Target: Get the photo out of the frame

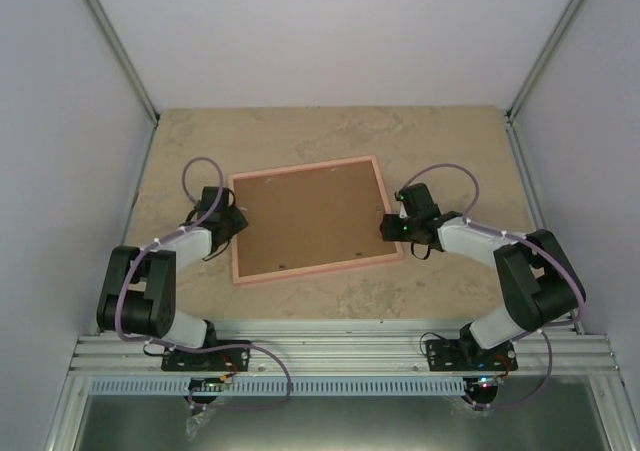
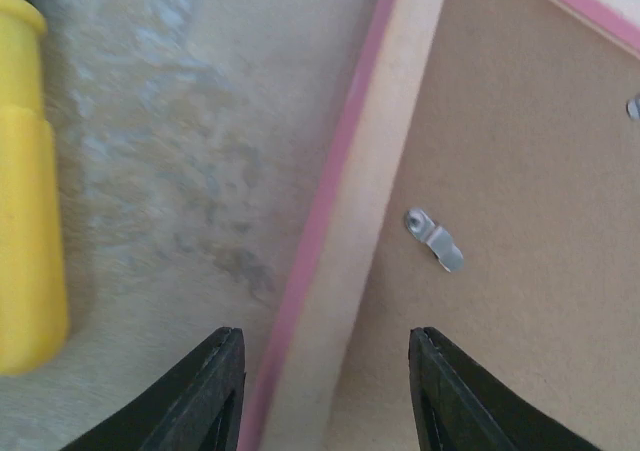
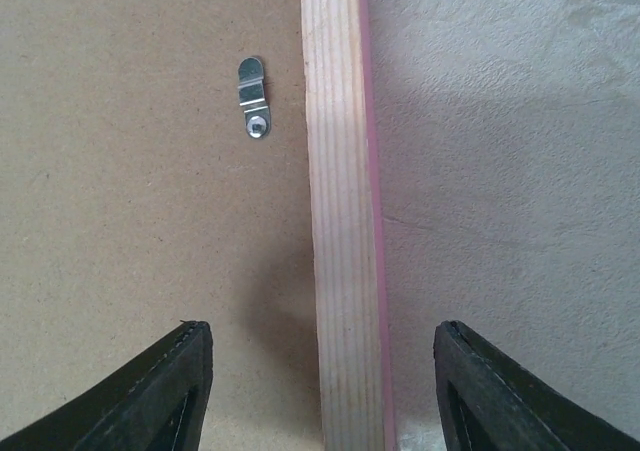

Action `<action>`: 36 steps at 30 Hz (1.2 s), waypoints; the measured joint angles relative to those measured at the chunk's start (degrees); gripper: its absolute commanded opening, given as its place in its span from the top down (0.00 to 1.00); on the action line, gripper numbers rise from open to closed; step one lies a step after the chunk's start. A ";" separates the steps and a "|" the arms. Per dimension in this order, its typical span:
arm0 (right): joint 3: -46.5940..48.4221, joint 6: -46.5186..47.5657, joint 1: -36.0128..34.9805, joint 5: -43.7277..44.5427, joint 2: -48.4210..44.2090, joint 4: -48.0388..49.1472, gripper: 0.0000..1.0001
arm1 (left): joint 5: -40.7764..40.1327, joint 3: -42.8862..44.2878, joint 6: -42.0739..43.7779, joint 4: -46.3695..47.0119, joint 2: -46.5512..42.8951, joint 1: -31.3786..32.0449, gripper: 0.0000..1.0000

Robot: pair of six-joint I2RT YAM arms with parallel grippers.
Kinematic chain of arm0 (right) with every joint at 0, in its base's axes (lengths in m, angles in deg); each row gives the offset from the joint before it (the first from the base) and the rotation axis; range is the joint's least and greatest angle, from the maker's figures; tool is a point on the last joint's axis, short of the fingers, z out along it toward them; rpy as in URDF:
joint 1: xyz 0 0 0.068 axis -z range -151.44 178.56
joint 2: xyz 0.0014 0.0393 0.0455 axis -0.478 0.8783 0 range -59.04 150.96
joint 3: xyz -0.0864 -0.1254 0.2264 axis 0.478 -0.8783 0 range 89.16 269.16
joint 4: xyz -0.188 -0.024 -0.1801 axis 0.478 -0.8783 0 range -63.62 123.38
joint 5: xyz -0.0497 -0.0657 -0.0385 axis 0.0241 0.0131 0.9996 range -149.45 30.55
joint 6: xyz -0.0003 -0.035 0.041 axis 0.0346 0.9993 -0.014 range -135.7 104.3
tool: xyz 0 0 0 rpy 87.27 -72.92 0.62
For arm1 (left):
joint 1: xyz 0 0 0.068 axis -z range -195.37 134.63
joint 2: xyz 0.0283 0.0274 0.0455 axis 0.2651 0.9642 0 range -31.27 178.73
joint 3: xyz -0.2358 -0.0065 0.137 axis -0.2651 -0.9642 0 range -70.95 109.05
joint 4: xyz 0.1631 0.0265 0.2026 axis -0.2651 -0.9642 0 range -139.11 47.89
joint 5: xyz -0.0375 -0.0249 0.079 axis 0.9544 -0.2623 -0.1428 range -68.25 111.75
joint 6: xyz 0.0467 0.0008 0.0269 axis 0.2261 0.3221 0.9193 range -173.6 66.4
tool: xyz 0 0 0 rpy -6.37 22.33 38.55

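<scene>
The pink frame (image 1: pixel 316 268) lies face down in the middle of the table, its brown fibreboard back (image 1: pixel 310 216) up. The photo is hidden under the back. My left gripper (image 1: pixel 236 218) is open and astride the frame's left rail (image 2: pixel 360 211). My right gripper (image 1: pixel 388 226) is open and astride the right rail (image 3: pixel 340 201). A metal turn clip (image 2: pixel 435 239) on the back shows near the left rail, and another clip (image 3: pixel 253 97) shows near the right rail, lying along it.
A yellow object (image 2: pixel 25 181) stands on the table just left of my left gripper. The beige stone-patterned tabletop (image 1: pixel 330 131) is bounded by white walls at the back and both sides. Metal rails (image 1: pixel 340 351) run along the near edge.
</scene>
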 measured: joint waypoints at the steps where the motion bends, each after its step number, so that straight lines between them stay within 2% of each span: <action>1: 0.00 0.00 -0.11 0.09 0.00 0.00 0.36 | 0.07 0.00 -0.11 -0.07 0.42 0.48 0.52; 13: 0.00 0.52 -1.55 3.06 0.00 -0.07 0.21 | 0.07 1.84 -0.31 1.25 4.70 5.51 0.56; 20: -0.35 1.92 -3.02 8.55 -0.52 -1.75 0.11 | -2.23 8.90 -0.04 1.31 11.69 9.11 0.56; 24: -1.11 2.75 -4.46 12.44 -1.29 -3.32 0.07 | -3.19 12.26 0.57 1.33 14.75 11.10 0.52; 28: -1.49 2.84 -6.03 13.92 -2.08 -4.24 0.05 | -3.89 11.61 0.83 0.85 13.79 11.80 0.45; 36: -0.81 1.84 -9.07 18.01 -5.05 -7.69 0.02 | -5.33 7.54 0.94 -6.43 5.29 13.90 0.38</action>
